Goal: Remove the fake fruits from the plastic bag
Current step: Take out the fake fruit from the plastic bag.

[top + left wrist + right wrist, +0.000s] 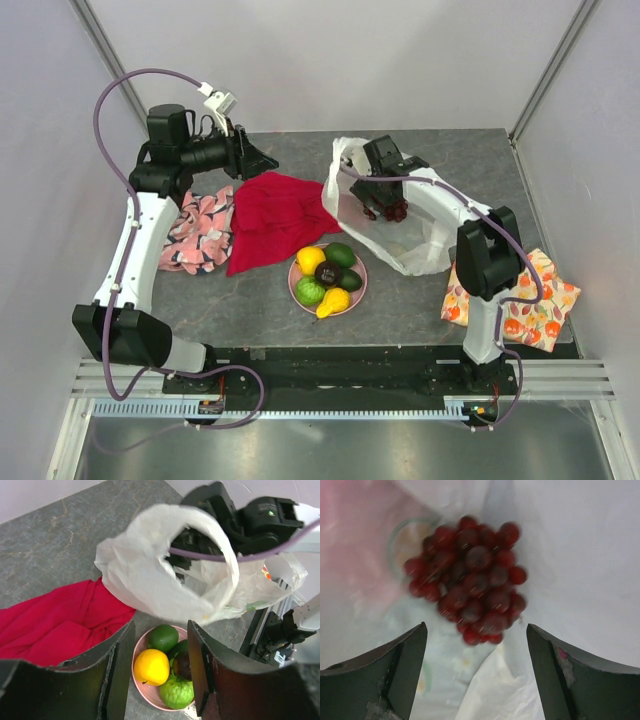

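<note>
Top: plastic bag (425, 245) at 2 o'clock of pink plate (297, 292); grape bunch (392, 211) in the bag under right gripper (385, 198); other fruits (312, 260) on the plate | Left wrist: left gripper (160, 630) released, empty; bag at 12 o'clock | Right wrist: jaws spread; blurred grapes at 12 o'clock, ungrasped

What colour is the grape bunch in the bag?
The grape bunch is dark red; the right wrist view shows it best.

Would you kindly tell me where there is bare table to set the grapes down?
Bare table lies along the near edge: left of the pink plate, nearer than the floral cloth, and between plate and orange cloth. The plate is crowded with fruits.
</note>
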Controlling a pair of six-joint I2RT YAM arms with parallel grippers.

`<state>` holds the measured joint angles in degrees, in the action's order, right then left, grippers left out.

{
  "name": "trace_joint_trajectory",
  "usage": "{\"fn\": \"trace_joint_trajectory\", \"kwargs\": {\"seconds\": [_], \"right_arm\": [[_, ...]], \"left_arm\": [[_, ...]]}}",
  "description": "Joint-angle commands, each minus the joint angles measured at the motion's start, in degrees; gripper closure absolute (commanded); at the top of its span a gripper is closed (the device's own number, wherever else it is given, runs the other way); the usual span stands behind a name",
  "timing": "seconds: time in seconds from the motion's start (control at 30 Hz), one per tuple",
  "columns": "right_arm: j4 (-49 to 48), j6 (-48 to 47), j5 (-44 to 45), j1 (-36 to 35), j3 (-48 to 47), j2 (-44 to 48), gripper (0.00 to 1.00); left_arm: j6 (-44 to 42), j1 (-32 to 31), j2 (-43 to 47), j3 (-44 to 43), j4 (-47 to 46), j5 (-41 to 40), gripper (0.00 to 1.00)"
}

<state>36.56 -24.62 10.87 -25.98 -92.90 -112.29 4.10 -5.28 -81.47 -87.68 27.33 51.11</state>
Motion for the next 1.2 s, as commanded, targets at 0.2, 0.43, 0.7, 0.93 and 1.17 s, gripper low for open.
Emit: {"fn": "trace_joint_trajectory", "kwargs": {"seconds": [0.2, 0.43, 0.7, 0.93, 1.17], "right_arm": [[2.52, -0.08, 6.71, 2.25, -16.86, -16.44, 0.17], [11.87, 2.39, -0.05, 3.12, -18.11, -17.88, 0.43], [15.02, 1.68, -4.01, 3.04, -11.78, -1.65, 0.76], [18.82, -1.21, -5.95, 2.42, 3.32, 15.51, 0.93], [23.9, -2.01, -9.81, 2.42, 1.43, 22.72, 1.0]], "left_arm": [[-6.53, -0.43, -1.5, -2.67, 3.77, -2.85, 0.47], [-11.65, -0.43, -1.41, -1.27, 6.59, -6.29, 0.47], [-12.27, -0.43, 0.97, -1.97, 6.51, -5.33, 0.47], [-4.63, -1.13, 2.1, -1.8, 0.8, 4.33, 0.42], [1.17, -12.72, 2.11, -1.26, -2.81, 11.63, 0.25]]}}
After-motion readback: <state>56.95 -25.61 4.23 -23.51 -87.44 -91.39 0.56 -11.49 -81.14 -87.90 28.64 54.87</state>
